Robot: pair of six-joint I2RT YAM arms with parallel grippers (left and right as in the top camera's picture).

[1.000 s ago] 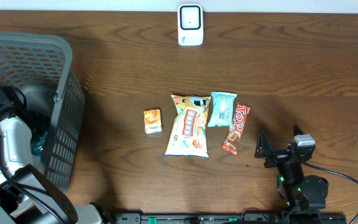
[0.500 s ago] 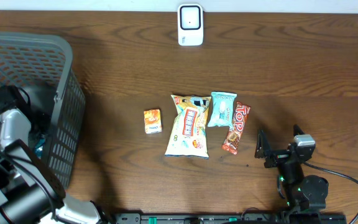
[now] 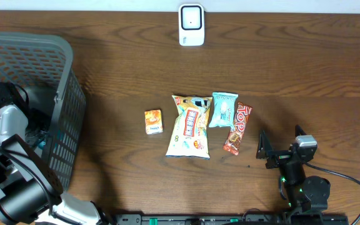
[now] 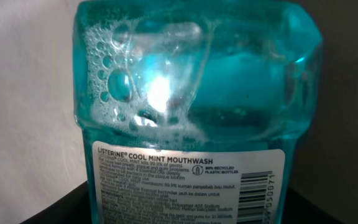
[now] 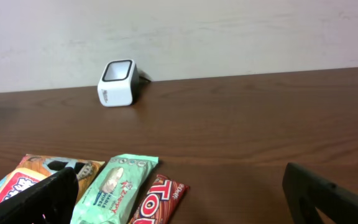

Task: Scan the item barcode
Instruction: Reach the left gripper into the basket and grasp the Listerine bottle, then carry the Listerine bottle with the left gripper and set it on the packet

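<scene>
Left pincer [image 3: 36,132] inside basket [image 3: 55,50], left side; mouthwash bottle [image 4: 197,106] fills its camera. Grip: cannot tell. Right pincer [image 5: 179,177] released, over near-right worktop [image 3: 292,75].

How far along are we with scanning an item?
Early. Done: nothing visibly; no item is at the scanner. In hand: the left hand is down in the basket, its camera filled by a Listerine mouthwash bottle; a grip isn't confirmable. Left: lift the bottle, carry it over, show its barcode to the scanner. The right hand sits open.
</scene>
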